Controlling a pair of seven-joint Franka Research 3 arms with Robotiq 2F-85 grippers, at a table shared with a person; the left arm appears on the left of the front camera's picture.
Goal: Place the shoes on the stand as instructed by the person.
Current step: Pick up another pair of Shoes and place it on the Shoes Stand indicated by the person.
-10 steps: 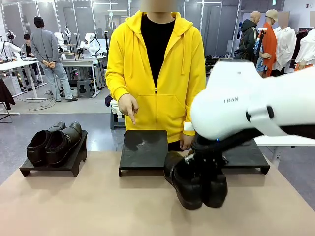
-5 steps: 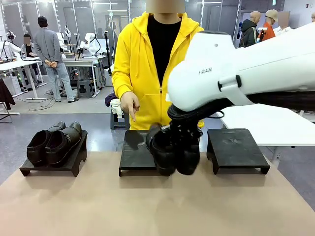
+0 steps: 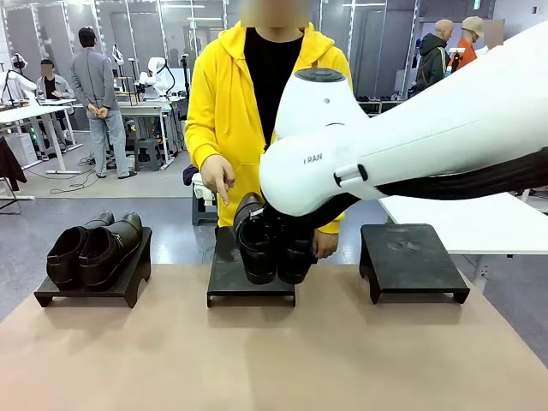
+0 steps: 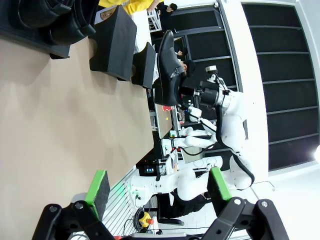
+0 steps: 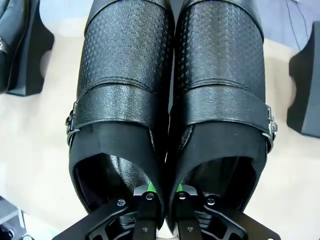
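While the beige tabletop spread across the whole foreground, the white right arm reached in from the right and crossed most of the front view. Behind it, at the far side, stood the person in a yellow hoodie. Three low black stands sat in a row along the far part of the tabletop: the left stand, the middle stand and the right stand, well apart from one another. On the left stand rested the dark brown shoes, side by side. The black shoes hung under the right arm as a pair, pressed together, toes toward the person, over the middle stand; whether they touched its top could not be told. The right stand carried nothing.

The right pincer was clamped at the heel openings, one finger inside each shoe, squeezing the two inner walls of the black shoes together between its pads. The left pincer stood with its jaws spread wide and nothing between them, its green pads hanging over bare tabletop, well away from the stands. The person's hand pointed one finger downward, just above the middle stand and beside the black shoes
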